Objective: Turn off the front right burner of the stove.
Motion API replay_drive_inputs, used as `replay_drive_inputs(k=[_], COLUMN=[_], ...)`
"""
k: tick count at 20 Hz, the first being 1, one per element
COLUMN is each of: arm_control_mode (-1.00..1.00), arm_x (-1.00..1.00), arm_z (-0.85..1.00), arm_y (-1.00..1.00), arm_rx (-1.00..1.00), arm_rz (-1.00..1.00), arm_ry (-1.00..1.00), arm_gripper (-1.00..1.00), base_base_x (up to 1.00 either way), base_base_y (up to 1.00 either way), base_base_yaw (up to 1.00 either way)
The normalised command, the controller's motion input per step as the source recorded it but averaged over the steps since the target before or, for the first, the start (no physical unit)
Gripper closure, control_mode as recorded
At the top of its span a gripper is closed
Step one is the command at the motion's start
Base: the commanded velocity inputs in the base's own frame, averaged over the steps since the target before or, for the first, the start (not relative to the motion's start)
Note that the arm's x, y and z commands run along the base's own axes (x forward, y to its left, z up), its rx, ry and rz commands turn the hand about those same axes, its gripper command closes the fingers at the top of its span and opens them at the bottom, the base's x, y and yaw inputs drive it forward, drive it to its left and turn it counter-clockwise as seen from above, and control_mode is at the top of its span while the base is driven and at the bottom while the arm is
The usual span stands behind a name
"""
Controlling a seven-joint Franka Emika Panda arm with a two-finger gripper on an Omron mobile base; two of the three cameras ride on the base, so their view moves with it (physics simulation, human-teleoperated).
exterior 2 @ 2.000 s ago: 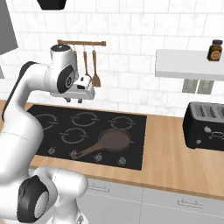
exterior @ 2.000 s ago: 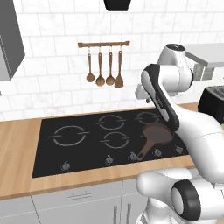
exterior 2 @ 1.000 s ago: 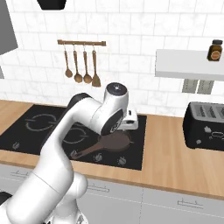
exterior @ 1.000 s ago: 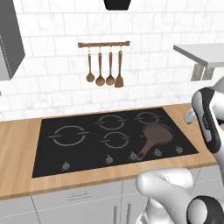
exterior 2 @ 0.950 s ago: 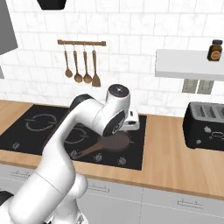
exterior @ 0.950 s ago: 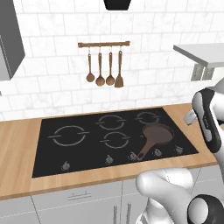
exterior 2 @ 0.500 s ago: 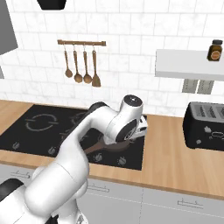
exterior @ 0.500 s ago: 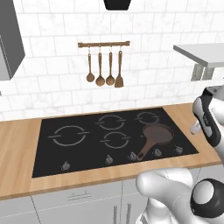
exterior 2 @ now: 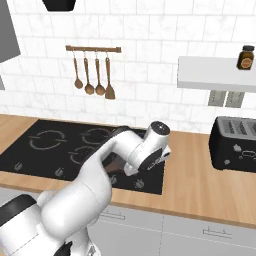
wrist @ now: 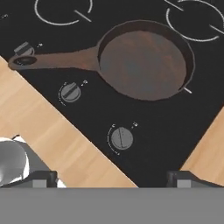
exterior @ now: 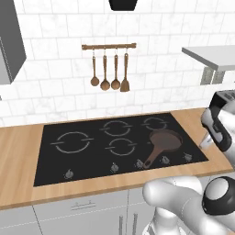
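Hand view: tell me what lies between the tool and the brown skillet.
In the hand view, between the tool and the round brown skillet lies bare black glass cooktop with one small silvery knob.

You had the white arm [exterior 2: 125, 155] bent low over the wide black glass cooktop's [exterior 2: 40, 150] right end, near a black toaster [exterior 2: 235, 145].

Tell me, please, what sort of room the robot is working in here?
It looks like a home kitchen, in simulation. A black glass stove is set into a wooden counter, a brown skillet sits on it, wooden utensils hang on the white tiled wall, and a black toaster stands to the right.
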Motion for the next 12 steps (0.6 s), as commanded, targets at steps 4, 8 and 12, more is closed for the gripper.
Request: replay_drive_inputs(k=[4,8,12], arm_control_mode=[-1.00,-1.00,-1.00], arm_x=[0.02,0.00,0.00], arm_z=[-0.43,-0.34,-0.26], arm_y=[0.00,0.00,0.00], arm_rx=[0.06,0.04,0.00], arm_rz=[0.14,0.15,0.13], arm_ry=[-0.14,-0.14,-0.12], arm_gripper=[-1.00,-1.00,-1.00], base_base_x=[0.00,0.00,0.00], base_base_y=[0.00,0.00,0.00], base_base_yaw=[0.00,0.00,0.00])
